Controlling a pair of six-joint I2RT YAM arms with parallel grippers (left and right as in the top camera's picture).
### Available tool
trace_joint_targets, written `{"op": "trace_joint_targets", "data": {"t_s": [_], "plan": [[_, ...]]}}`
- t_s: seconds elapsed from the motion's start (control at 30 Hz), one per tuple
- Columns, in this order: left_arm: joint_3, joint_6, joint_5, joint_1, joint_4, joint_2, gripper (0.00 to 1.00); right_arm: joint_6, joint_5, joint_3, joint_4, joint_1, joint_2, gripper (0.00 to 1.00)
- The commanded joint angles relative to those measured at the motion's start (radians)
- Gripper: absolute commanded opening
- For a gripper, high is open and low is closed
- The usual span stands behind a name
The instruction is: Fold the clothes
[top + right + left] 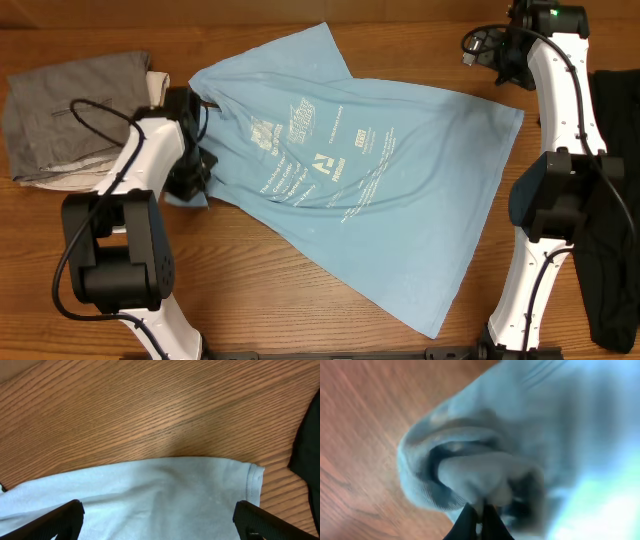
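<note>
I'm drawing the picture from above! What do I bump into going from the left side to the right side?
grey clothes pile → left gripper → light blue T-shirt → right arm → black cloth

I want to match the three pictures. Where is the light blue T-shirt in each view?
Overhead: the T-shirt lies spread across the middle, print up.
Left wrist: a bunched fold fills centre and right, pinched by the shut left gripper.
Right wrist: a hemmed corner crosses the lower half.
Shared landmark: the wooden table under it.
</note>
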Motion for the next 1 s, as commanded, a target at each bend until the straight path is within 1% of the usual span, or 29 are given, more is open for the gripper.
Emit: {"op": "trace_joint_targets", "data": {"t_s": [0.0,0.17,0.43,0.67,0.97], "plan": [[0.048,0.023,-0.022,0.003,-0.02,0.004,0.04,0.004,0.002,0.017,0.003,-0.004,-0.012,1.0],[0.048,0.021,-0.058,0.015,-0.042,0.004,0.04,0.004,0.002,0.017,0.003,-0.004,-0.012,1.0],[0.047,0.022,-0.077,0.02,0.021,0.005,0.04,0.004,0.002,0.017,0.003,-0.004,-0.012,1.0],[0.047,0.022,-0.173,0.02,0.047,0.006,0.04,0.004,0.002,0.017,0.003,-0.004,-0.012,1.0],[0.04,0.022,-0.275,0.021,0.008,0.01,0.04,0.004,0.002,0.017,0.003,-0.004,-0.012,1.0]]}}
